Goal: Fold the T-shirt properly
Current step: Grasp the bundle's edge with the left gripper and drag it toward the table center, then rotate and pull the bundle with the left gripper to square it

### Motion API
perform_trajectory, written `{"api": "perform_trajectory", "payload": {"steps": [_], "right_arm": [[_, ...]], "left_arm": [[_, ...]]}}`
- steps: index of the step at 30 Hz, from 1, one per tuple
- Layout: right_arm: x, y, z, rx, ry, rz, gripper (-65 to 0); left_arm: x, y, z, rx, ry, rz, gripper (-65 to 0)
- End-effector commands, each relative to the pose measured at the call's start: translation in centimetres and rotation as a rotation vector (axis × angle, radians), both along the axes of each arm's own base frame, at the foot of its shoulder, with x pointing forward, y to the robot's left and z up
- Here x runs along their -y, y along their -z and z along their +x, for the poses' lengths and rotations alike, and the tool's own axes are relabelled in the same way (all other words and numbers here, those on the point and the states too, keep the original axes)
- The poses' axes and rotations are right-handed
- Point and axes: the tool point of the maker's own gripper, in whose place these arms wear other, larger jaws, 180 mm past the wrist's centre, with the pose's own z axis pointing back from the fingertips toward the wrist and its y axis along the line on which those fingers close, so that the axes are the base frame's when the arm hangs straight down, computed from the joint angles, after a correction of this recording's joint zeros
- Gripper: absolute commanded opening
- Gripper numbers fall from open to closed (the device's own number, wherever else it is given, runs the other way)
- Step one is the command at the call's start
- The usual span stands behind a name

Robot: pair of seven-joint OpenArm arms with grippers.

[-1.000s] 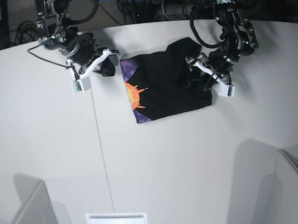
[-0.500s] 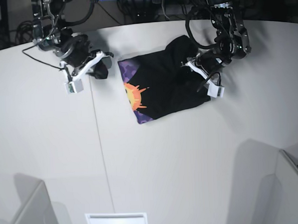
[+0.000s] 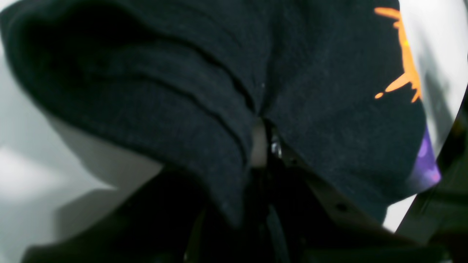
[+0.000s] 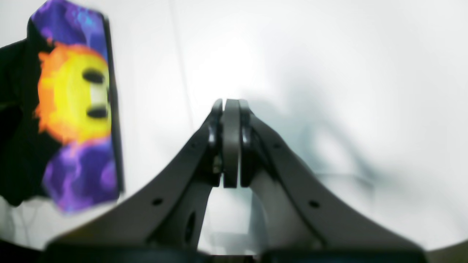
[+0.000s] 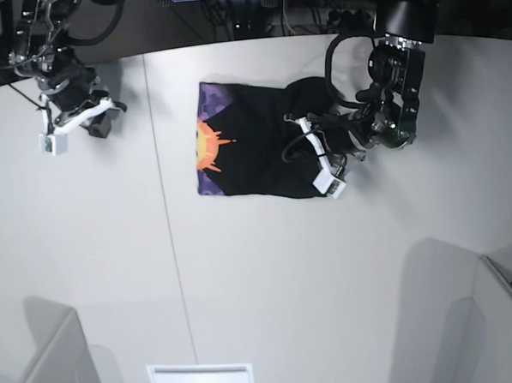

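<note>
The black T-shirt lies folded on the white table, its purple strip with the orange sun along its left edge. My left gripper is over the shirt's right part and shut on a bunch of black cloth. In the left wrist view, folds of the T-shirt fill the frame and gather into the left gripper. My right gripper is far to the left of the shirt. In the right wrist view the right gripper is shut with nothing in it, and the sun print shows at left.
A thin seam runs across the table from back to front, left of the shirt. A white slotted panel sits at the front edge. Grey dividers rise at both front corners. Cables hang behind the table's back edge.
My left gripper has shut on the shirt's right part and moved left with it; the shirt has slid left. The right arm has drawn away to the far left.
</note>
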Motion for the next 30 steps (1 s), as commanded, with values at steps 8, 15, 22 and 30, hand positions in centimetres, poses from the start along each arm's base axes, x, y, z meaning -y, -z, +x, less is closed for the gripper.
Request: {"api": "perform_trajectory", "payload": {"steps": [8,15,22,30], "right_arm": [[3.0,-0.8,-1.0,0.024,0.094,-0.033,-65.0],[4.1,-0.7,-1.8,0.023,0.175,-0.019,-65.0],[4.1,-0.2,-2.9,0.020,0.268,0.023,-65.0],[3.0,0.7,-4.4,-0.012,0.298,0.057,-65.0]], "left_arm": [[1.8,-0.4,0.2,0.063,0.344,0.196,-65.0],[3.8,-2.4,2.4,0.164,0.537,0.295,-65.0],[5.4,-3.2,2.9,0.240,0.714,0.394,-65.0],[6.5,-2.0,2.6,0.439,1.097,0.654,-65.0]]}}
